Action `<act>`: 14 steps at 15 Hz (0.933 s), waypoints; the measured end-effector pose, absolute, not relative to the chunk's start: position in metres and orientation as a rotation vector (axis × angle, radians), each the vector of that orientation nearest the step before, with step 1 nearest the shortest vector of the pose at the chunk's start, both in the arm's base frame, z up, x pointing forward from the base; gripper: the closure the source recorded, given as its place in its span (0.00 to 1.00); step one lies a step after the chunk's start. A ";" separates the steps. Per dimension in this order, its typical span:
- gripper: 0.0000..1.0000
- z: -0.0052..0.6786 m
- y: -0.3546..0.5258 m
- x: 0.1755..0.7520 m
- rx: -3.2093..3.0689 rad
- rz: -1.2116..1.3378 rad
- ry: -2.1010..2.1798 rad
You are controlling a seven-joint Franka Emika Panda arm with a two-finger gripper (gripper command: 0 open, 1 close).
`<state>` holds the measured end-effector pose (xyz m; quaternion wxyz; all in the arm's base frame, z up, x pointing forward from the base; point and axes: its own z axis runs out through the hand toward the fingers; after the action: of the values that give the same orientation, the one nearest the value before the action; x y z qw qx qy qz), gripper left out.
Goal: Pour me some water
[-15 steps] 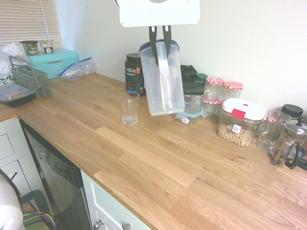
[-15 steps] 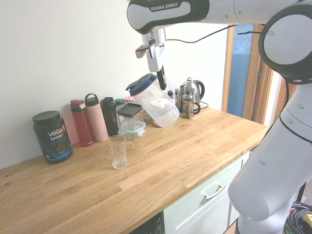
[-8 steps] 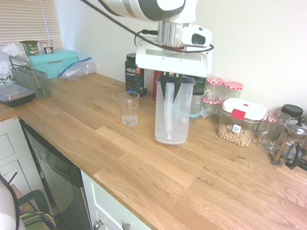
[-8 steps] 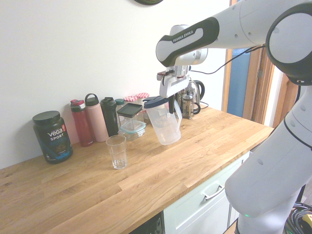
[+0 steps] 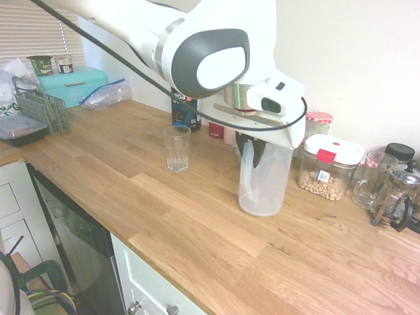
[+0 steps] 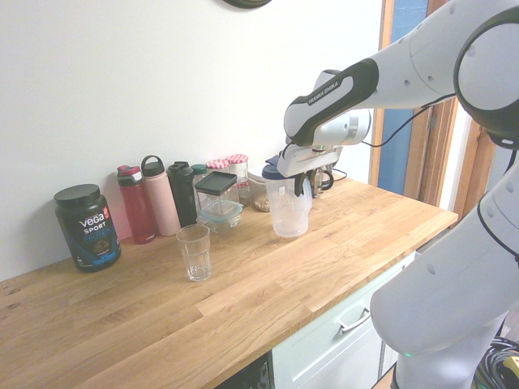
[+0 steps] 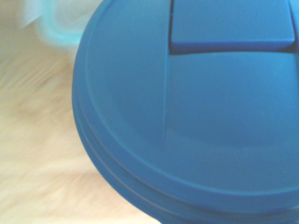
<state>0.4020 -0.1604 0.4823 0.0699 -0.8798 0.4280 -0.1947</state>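
The jug (image 5: 268,187) is held near upright, its handle (image 5: 247,176) clamped by the gripper (image 5: 252,156). Pouring into the glass (image 5: 177,149) is unconfirmed; release is judged outstanding.

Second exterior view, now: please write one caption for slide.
White robot gripper grasping a blue-lidded clear plastic pitcher.

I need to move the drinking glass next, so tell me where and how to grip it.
Grip the glass around its middle wall, probably from the open counter side, opposite the black tub. It stands upright with no handle, and its wall narrows toward the base, so a grip just under the wider rim might slip less.
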 end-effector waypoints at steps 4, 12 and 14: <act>1.00 0.476 -0.177 0.393 -2.605 -0.539 1.293; 1.00 0.457 -0.207 0.400 -2.757 -0.470 0.922; 1.00 0.457 -0.226 0.404 -2.749 -0.437 0.888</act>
<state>0.4040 -0.2264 0.4565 0.1099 -0.9352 0.3021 -0.1487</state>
